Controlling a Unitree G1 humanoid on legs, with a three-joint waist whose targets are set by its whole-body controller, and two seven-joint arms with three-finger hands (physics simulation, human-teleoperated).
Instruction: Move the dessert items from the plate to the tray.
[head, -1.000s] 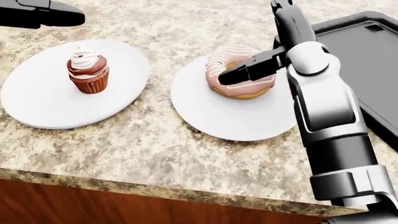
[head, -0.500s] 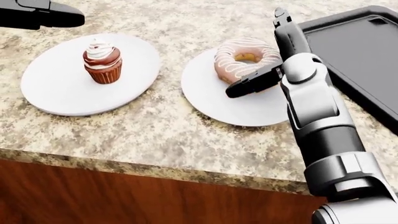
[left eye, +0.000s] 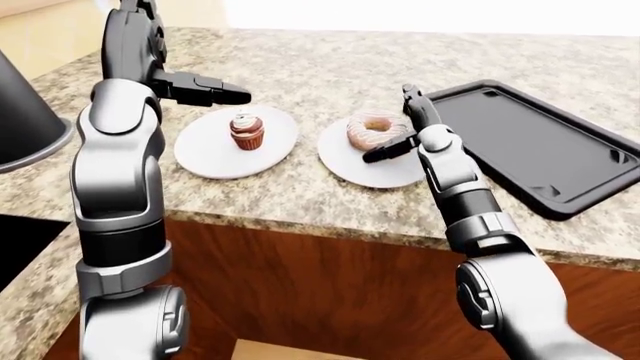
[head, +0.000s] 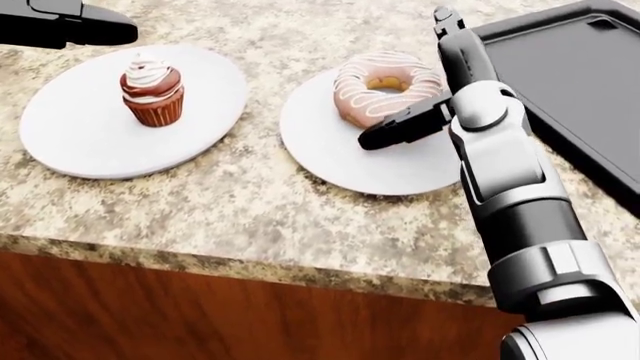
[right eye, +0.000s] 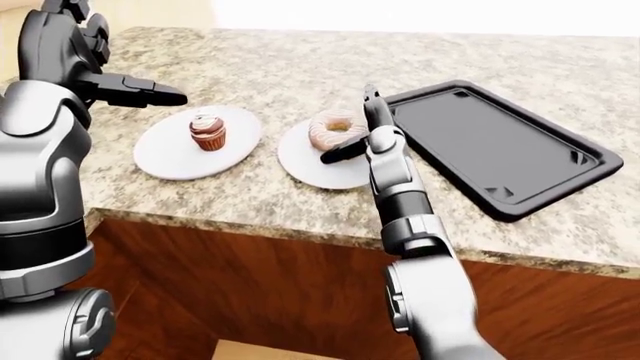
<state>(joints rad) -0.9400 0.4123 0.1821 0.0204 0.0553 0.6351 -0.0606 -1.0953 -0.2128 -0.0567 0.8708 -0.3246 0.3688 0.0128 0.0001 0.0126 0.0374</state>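
Note:
A pink-glazed donut (head: 355, 97) with white stripes lies on the right white plate (head: 340, 161). A chocolate cupcake (head: 152, 93) with swirled frosting stands upright on the left white plate (head: 70, 142). A black tray (head: 570, 67) lies empty at the right. My right hand (head: 408, 79) is open at the donut: one finger points up along its right side and another lies across its lower right edge. The fingers do not close round it. My left hand (left eye: 185, 71) is open and empty, raised above the counter up and left of the cupcake.
The plates and tray rest on a speckled granite counter (head: 250, 217) whose edge runs along the bottom of the head view, with wood cabinet fronts (left eye: 330, 285) below. A dark rounded object (left eye: 20, 105) stands at the far left.
The camera has shifted, so the whole picture moved. My right finger, which lay across the donut's top, now sits at its lower right edge. The donut stays on its plate.

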